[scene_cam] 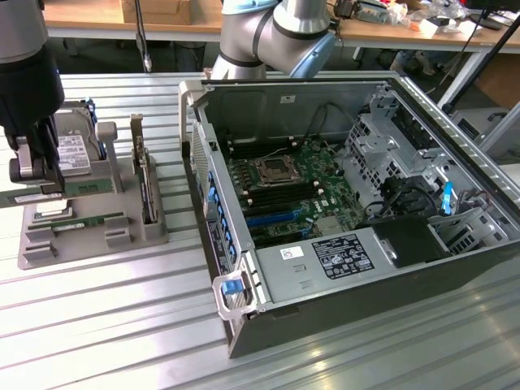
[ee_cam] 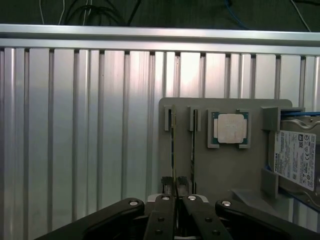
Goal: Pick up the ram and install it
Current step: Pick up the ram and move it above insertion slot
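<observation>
gripper [ee_cam: 175, 184] nearly closed, pinching ram [ee_cam: 173, 145] by its upper edge. ram hangs edge-up clear of tray [ee_cam: 225, 170] slot, above second stick [ee_cam: 192, 145]. judgement: clean pick wants centred grip, pull square to slot, no twist.

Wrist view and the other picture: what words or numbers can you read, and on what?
"TOSHIBA", sideways, on the white label of the silver hard drive; the rest of that label is too small.
Black-and-white label on the grey metal power supply box: too small to read.
Small white sticker beside it: cannot be read.
</observation>
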Controlling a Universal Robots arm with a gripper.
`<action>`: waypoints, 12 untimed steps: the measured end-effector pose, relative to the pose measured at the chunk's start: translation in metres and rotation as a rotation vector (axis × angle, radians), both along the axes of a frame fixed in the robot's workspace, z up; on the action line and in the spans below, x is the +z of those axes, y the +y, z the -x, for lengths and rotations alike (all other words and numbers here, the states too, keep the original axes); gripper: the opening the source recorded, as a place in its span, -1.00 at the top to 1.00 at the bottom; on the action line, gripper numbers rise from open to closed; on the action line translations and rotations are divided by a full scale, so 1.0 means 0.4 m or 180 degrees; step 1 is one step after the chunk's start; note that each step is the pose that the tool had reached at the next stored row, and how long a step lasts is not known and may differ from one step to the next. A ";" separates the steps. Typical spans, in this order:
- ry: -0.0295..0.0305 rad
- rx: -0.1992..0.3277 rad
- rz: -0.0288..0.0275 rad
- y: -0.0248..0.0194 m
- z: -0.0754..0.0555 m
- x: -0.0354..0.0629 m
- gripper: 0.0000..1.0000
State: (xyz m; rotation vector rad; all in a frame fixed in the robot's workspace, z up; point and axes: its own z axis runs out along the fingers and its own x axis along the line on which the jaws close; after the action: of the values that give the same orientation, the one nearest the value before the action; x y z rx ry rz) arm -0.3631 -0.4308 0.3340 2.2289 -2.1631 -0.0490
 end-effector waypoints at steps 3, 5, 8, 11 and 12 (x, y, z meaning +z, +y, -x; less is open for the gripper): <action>0.0000 0.0000 0.0000 0.000 0.000 0.006 0.76; 0.0000 0.0000 0.0000 0.000 0.000 0.010 0.76; 0.0000 0.0000 0.0000 0.000 0.000 0.019 0.76; 0.0000 0.0000 0.0000 0.000 0.000 0.026 0.76; 0.0000 0.0000 0.0000 0.000 0.000 0.029 0.76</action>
State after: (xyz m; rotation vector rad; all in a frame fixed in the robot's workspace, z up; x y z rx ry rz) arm -0.3631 -0.4309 0.3455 2.2289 -2.1631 -0.0490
